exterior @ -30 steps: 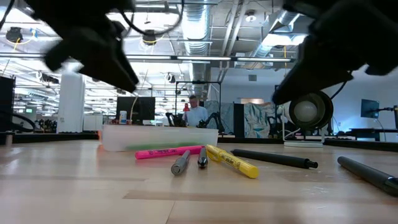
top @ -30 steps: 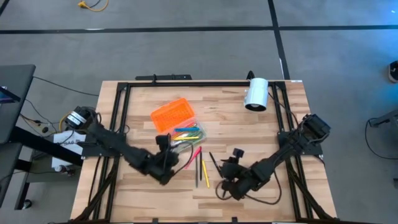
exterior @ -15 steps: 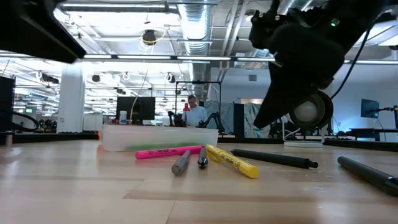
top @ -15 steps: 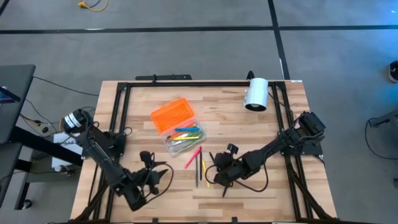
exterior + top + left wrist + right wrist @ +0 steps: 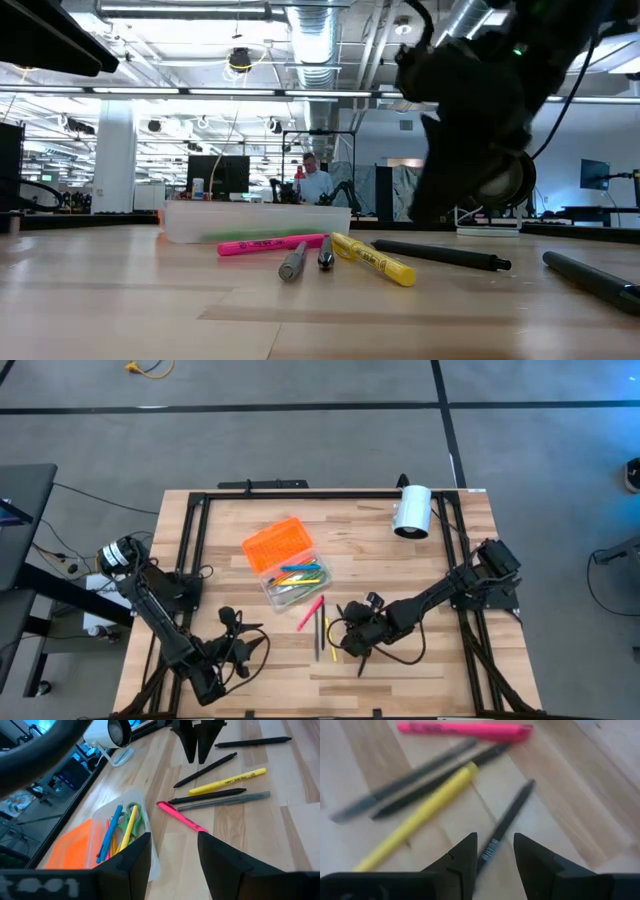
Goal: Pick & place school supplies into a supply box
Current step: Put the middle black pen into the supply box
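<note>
The supply box's clear base (image 5: 296, 582) holds blue, yellow and green supplies and green scissors (image 5: 131, 815). Its orange lid (image 5: 272, 543) lies beside it. A pink highlighter (image 5: 310, 612), a yellow one (image 5: 232, 779), a grey pen (image 5: 225, 800) and black pens lie flat on the table. My right gripper (image 5: 495, 840) hangs open just above them, its fingers on either side of one black pen (image 5: 506, 825) and clear of it. My left gripper (image 5: 173, 840) is open and holds nothing near the table's near left corner (image 5: 243, 644).
A white cylinder (image 5: 411, 511) lies at the table's far right. Another black pen (image 5: 590, 277) lies apart on the right. A black frame rail (image 5: 300, 493) borders the table. In the low view a person (image 5: 316, 184) sits far behind the table.
My left gripper has swung away from the supply box toward the table's near left corner, still open. My right gripper has moved toward the table's left, over the loose pens, sinking a little and rolling about its own axis. The supplies have not moved.
</note>
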Controlling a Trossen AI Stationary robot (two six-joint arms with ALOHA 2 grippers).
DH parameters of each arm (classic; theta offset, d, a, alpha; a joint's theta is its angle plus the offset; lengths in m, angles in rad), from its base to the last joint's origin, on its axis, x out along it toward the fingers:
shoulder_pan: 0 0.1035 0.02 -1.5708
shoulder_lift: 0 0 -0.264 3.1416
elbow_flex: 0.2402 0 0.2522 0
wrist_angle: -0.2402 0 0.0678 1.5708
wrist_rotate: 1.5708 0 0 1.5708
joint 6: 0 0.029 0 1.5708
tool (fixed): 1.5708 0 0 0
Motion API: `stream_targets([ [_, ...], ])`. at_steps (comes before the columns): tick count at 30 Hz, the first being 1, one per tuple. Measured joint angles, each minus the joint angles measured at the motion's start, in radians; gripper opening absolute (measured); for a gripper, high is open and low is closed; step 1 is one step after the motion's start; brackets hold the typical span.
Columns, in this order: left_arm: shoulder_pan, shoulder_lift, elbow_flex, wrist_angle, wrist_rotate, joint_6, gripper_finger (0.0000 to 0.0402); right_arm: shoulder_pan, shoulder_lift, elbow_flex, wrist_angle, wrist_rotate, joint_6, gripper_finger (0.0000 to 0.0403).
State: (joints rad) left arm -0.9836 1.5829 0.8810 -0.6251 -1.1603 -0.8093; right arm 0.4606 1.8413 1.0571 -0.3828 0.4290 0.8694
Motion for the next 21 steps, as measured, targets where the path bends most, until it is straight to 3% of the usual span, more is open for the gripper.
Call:
stream_targets([
  [7,0.0,0.0,0.0,-0.011,0.0,-0.015,0.0153,-0.035,0.064,0.008,0.036,-0.089,0.006,0.0122],
  [16,0.0,0.0,0.0,-0.025,0.0,-0.04,0.0153,-0.048,0.09,0.013,-0.021,-0.105,-0.023,0.0121],
  [21,0.0,0.0,0.0,-0.031,0.0,-0.051,0.0153,-0.048,0.091,0.013,-0.075,-0.087,-0.117,0.0098],
])
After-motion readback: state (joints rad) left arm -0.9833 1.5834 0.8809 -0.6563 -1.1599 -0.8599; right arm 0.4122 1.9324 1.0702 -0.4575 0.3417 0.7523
